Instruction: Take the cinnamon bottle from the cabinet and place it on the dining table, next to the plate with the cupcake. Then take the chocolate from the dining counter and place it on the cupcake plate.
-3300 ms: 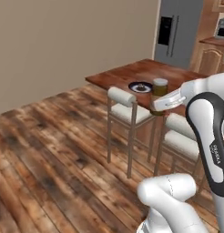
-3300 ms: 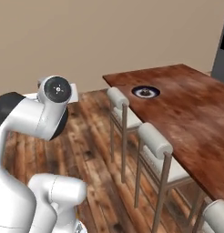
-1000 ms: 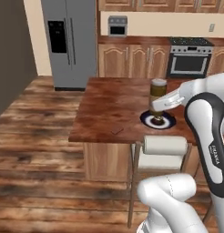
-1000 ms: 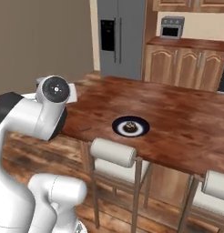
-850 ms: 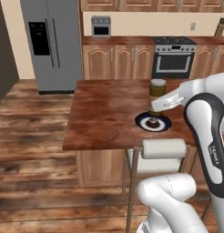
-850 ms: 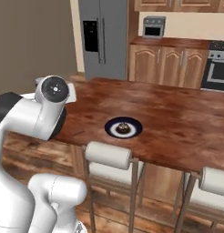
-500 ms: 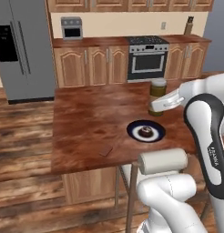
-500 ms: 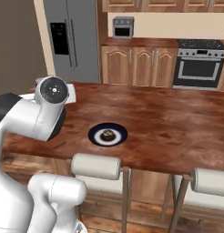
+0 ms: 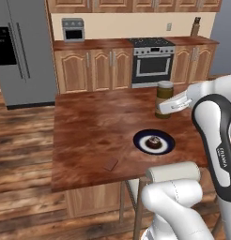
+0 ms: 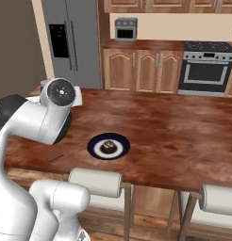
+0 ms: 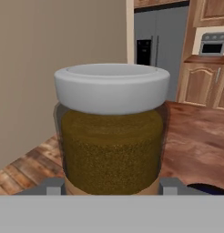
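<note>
Gripper [image 9: 163,108] is clamping the cinnamon bottle [image 9: 164,96] upright above the dining table [image 9: 89,131]. The plate [image 9: 154,141] with cupcake [image 9: 154,141] is sitting near the front edge, the chocolate [image 9: 110,164] nearer still, with bare tabletop lying around them.

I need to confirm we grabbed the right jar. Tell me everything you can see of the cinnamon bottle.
The cinnamon bottle is a small, tall cylindrical jar, clear-walled by its look, filled with olive-brown powder, under a wide pale grey lid. It stands upright, held in the gripper, whose two fingers sit at either side of its base. In the left base view it hangs above the dining table, beyond the plate with the cupcake, not yet set down.
</note>
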